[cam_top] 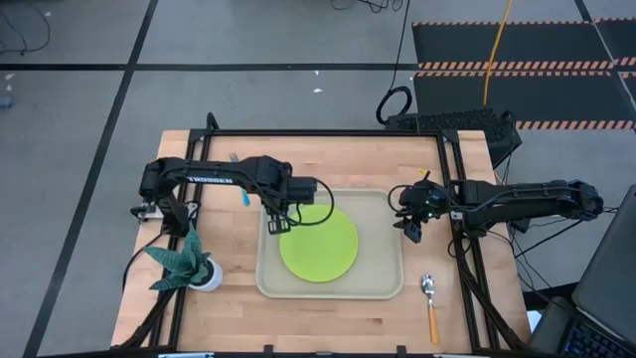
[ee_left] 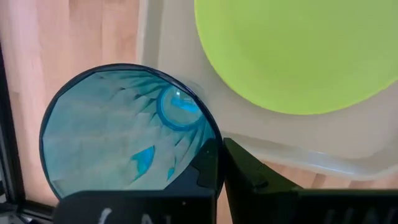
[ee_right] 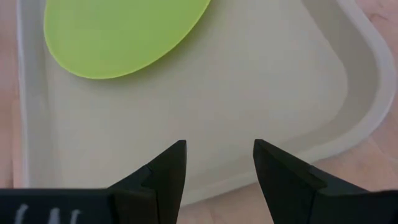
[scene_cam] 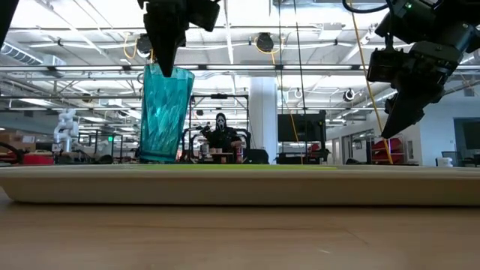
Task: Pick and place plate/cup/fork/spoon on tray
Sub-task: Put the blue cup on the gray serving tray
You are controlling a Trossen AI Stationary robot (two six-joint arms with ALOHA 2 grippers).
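Cup (ee_left: 124, 134) rim in left tool (ee_left: 221, 165)

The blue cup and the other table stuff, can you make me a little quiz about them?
1. True or false: the plate lies on the tray.
2. Which gripper is pinching the cup's rim: A) left gripper B) right gripper?
3. Fill in: the spoon lies on the ____, outside the tray.

Key: 1 true. 2 A, its fingers are closed on the rim, while the right gripper is open above the tray's right edge. 3 table.
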